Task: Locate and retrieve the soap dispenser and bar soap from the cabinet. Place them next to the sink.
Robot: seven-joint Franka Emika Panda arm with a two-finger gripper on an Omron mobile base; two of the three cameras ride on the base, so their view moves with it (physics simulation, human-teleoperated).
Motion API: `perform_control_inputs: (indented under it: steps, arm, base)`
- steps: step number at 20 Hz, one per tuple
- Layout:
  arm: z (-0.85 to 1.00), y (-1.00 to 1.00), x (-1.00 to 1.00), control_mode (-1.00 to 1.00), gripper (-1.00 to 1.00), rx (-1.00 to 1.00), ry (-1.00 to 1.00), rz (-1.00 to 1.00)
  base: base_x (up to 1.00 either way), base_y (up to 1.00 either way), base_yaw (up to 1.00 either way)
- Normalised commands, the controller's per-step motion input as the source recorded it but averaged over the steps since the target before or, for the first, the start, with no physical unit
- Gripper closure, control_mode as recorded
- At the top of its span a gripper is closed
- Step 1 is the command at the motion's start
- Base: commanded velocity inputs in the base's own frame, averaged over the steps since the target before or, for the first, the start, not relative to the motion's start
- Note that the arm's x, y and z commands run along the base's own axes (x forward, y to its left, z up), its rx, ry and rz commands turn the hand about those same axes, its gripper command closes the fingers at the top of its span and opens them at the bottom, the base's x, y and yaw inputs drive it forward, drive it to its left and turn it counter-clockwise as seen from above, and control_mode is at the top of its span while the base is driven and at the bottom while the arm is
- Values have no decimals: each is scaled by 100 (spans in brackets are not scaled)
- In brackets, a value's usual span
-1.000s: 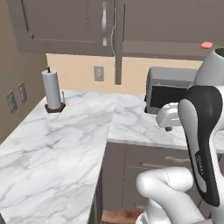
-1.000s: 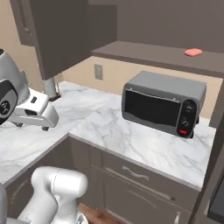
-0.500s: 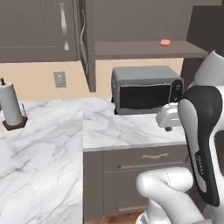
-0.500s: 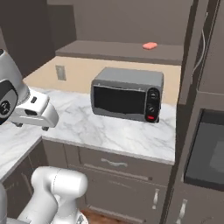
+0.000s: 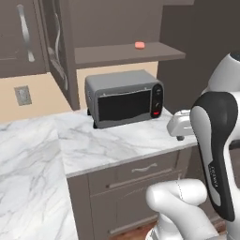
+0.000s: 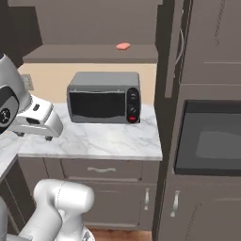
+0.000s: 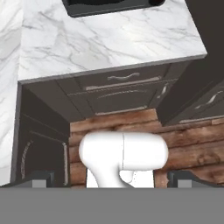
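- The bar soap (image 5: 139,45) lies flat on the open shelf of the cabinet (image 5: 126,53), above the grey toaster oven (image 5: 125,98); in the right base view the soap (image 6: 123,46) sits toward the middle-right of that shelf, with bare shelf all around it.
- I can't pick out a soap dispenser on the shelf from here, nor the sink.
- The cabinet door (image 5: 58,51) hangs swung open at the left of the shelf, its curved silver handle showing.
- The end effector (image 7: 109,175) is held out in front of the robot, above counter height, and looks straight down at the wooden floor (image 7: 131,127) and the drawer fronts under the counter (image 7: 105,39) — well apart from the soap.
- Its two finger tips (image 7: 37,179) show far apart at the bottom corners of the hand view, so it is spread wide and holding nothing.
- My guess on handling: the bar is small, light and stiff, so it should stand a firm pinch, but its rounded edges and smooth faces may let it slide or squirt out.
- It lies low on the shelf, so little of it stands up to grab — I'd take it across the short width, fingers down either long side and touching the shelf board.
- The reach looks awkward: the shelf is high, and the toaster oven stands right under it, so the arm must come in over the oven's top and under the cabinet's upper part.
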Motion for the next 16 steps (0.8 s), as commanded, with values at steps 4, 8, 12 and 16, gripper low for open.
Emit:
perform_control_inputs:
  steps: [4, 8, 12, 16]
  arm:
    - [0, 0, 0, 100, -100, 0, 0, 0]
    - [0, 0, 0, 100, -100, 0, 0, 0]
    - [0, 0, 0, 100, -100, 0, 0, 0]
    - [0, 0, 0, 100, -100, 0, 0, 0]
  base:
    - [13, 25, -34]
    - [21, 20, -14]
    - [40, 0, 0]
    - [56, 0, 0]
